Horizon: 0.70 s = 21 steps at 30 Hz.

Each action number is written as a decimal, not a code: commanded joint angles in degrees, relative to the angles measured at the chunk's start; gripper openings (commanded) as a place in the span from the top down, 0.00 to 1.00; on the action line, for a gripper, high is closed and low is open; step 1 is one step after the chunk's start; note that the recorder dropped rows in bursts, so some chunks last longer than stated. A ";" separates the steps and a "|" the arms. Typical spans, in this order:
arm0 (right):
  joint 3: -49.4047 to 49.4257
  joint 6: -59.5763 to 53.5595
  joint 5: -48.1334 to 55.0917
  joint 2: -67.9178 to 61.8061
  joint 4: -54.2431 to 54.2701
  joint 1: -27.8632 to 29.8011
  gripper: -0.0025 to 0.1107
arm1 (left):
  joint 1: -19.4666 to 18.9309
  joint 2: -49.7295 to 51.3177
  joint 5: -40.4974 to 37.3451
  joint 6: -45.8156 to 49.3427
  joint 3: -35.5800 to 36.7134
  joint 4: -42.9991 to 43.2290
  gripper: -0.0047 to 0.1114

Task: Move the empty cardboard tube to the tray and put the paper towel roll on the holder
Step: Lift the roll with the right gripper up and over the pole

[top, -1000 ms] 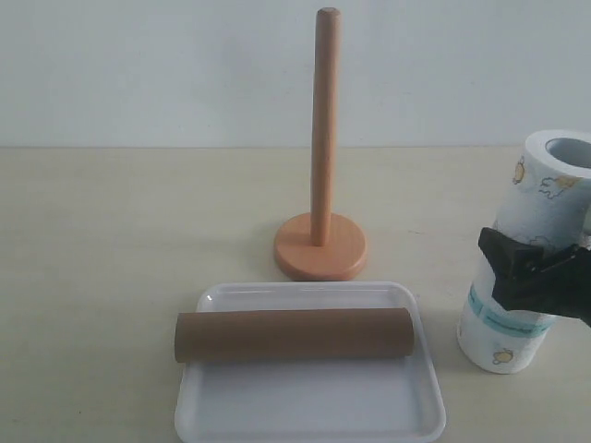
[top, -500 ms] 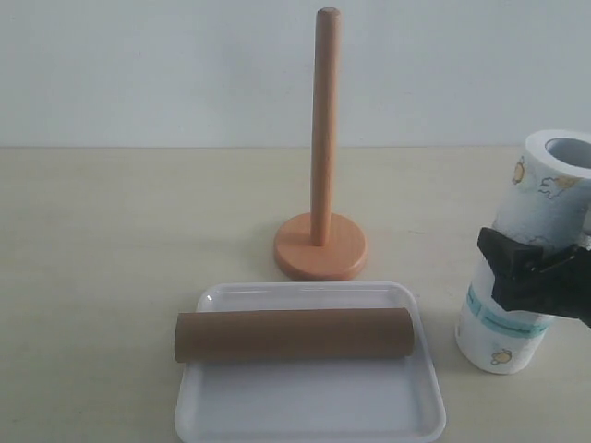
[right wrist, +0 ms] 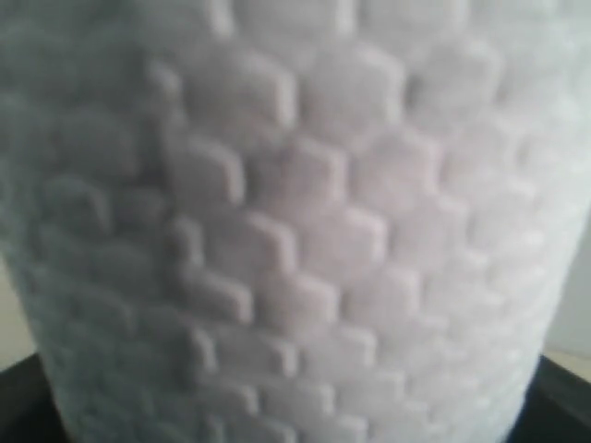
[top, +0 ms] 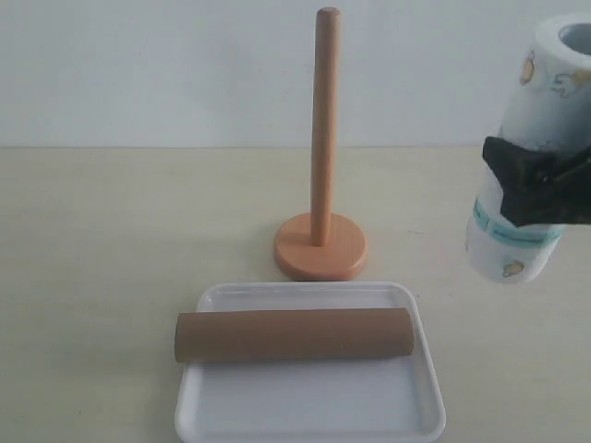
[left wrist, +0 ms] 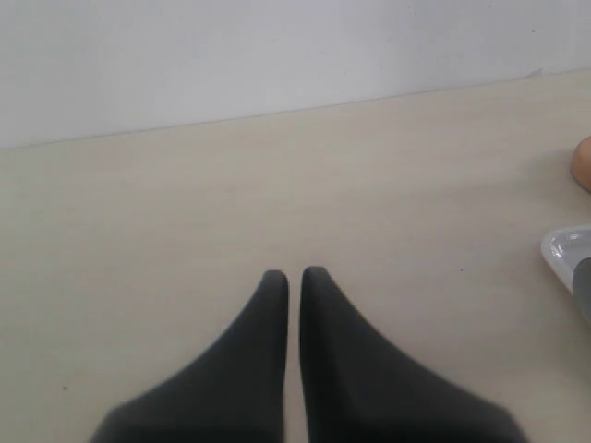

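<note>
The brown cardboard tube [top: 294,335] lies lengthwise across the white tray [top: 309,413] at the front. Behind the tray the orange-tan holder [top: 321,166] stands upright on its round base. At the far right my right gripper [top: 536,185] is shut on the paper towel roll [top: 540,101], which hangs tilted in the air, clear of the table. In the right wrist view the roll's embossed white paper [right wrist: 295,221] fills the picture between the dark fingers at the lower corners. My left gripper [left wrist: 294,277] is shut and empty above bare table, out of the exterior view.
The beige table [top: 111,240] ends at a pale wall behind. In the left wrist view a corner of the tray [left wrist: 565,251] and an edge of the holder's base [left wrist: 583,162] show at one side.
My right gripper has lifted the paper towel roll off the table, raising it well above where it stood. The tube, tray and holder have not moved.
</note>
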<state>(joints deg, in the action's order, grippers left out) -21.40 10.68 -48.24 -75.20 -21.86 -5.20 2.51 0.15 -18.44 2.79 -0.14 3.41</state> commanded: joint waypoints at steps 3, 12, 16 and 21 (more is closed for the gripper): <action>-17.07 19.84 20.63 6.71 -9.69 -0.02 0.98 | -0.17 -0.15 0.24 -0.16 0.14 -0.65 0.92; -34.49 38.74 19.74 3.69 -25.52 -2.18 0.98 | -0.17 -0.15 0.24 -0.16 0.14 -0.65 0.92; -42.37 32.32 23.45 -0.70 -24.42 -12.21 0.98 | -0.17 -0.15 0.24 -0.16 0.14 -0.65 0.92; -49.99 15.06 31.03 -2.90 -15.76 -19.45 0.98 | -0.17 -0.15 0.24 -0.16 0.14 -0.65 0.92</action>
<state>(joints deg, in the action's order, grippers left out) -68.69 30.11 -17.46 -78.45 -39.86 -23.49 2.51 0.15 -18.44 2.79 -0.14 3.41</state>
